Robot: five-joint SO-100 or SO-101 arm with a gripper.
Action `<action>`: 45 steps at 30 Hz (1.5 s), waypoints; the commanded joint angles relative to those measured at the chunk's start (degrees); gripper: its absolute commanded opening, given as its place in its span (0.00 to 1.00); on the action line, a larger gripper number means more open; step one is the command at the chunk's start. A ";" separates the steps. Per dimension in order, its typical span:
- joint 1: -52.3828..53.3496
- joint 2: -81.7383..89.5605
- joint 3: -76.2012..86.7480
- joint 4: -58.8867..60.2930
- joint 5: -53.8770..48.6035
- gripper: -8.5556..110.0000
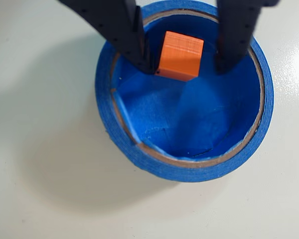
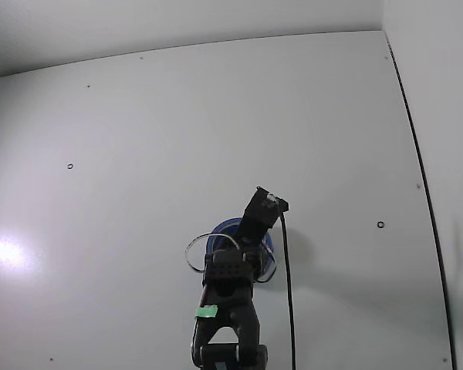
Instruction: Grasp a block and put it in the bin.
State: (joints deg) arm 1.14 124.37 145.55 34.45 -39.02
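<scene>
Wrist view: the gripper point(image 1: 187, 62) hangs directly over the bin point(image 1: 114, 144), both dark fingers point(image 1: 124, 35) reaching down inside the blue rim. The block point(image 1: 181, 56), orange-looking here, sits between the fingers, toward the far side of the bin's interior. Its left edge lies at or against the left finger; on the right a clear strip of blue shows between block and right finger. So the claw stands parted, not clamping the block. Whether the block already rests on the bin floor or leans on the left finger I cannot tell. Fixed view: the arm point(image 2: 230, 308) reaches from the near edge of the white table point(image 2: 139, 154) and covers most of the bin point(image 2: 222, 229); only a sliver of blue shows, and the block is hidden. Judgement: this is the release step, the block delivered inside the bin. The next move calls for a straight lift with fingers kept apart, clearing the rim without dragging the block or tipping the light bin.
</scene>
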 commanded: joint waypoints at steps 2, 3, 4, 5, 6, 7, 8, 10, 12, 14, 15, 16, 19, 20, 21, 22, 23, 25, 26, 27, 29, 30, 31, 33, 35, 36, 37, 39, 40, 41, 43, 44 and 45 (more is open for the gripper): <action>0.26 6.33 -0.70 -1.49 0.35 0.28; 0.26 8.44 -0.70 -1.49 0.53 0.26; 0.26 10.90 -0.44 -1.49 1.41 0.23; 0.26 13.71 -0.09 -1.41 2.81 0.20; 0.35 16.70 0.18 -1.41 4.83 0.16; 0.35 20.04 0.18 -1.41 7.29 0.12; 0.35 23.73 0.18 -1.41 10.02 0.08; 0.35 30.94 0.26 -1.14 15.91 0.06; 0.35 38.14 0.35 -0.88 22.68 0.09; 0.35 45.00 0.44 -0.70 30.85 0.11; 0.35 47.37 0.44 -0.70 35.16 0.11; 0.44 50.01 0.44 -0.62 39.29 0.11; 0.53 55.55 2.81 -0.53 49.83 0.11; 0.53 57.22 4.75 -0.53 52.38 0.11; 0.44 58.36 7.12 -0.53 54.23 0.11; 0.35 59.33 9.93 -0.53 55.28 0.11; 0.09 60.38 12.66 -0.53 55.55 0.11; -0.26 62.67 18.98 -0.53 55.46 0.11; -0.35 63.72 22.41 -0.53 55.37 0.11; -0.35 64.69 25.75 -0.53 55.37 0.11; -0.26 65.57 31.90 -0.44 55.28 0.08; -0.35 65.83 33.75 -0.44 55.28 0.07; -0.35 66.18 36.04 -0.44 55.28 0.07; -0.44 66.45 38.14 -0.44 55.28 0.07; -0.44 65.65 37.09 1.05 55.28 0.07; -0.44 64.95 37.00 2.64 55.28 0.07; -0.44 64.34 36.65 5.01 55.28 0.07; -0.53 64.51 35.68 9.05 55.20 0.07; -0.53 64.42 35.68 10.90 55.11 0.07; -0.53 64.42 35.68 12.13 55.11 0.07; -0.62 64.42 35.60 14.15 55.11 0.07; -0.62 64.42 35.60 14.41 55.11 0.07; -0.62 64.42 35.60 14.41 55.11 0.07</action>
State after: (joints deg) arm 1.05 189.05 181.14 47.72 16.00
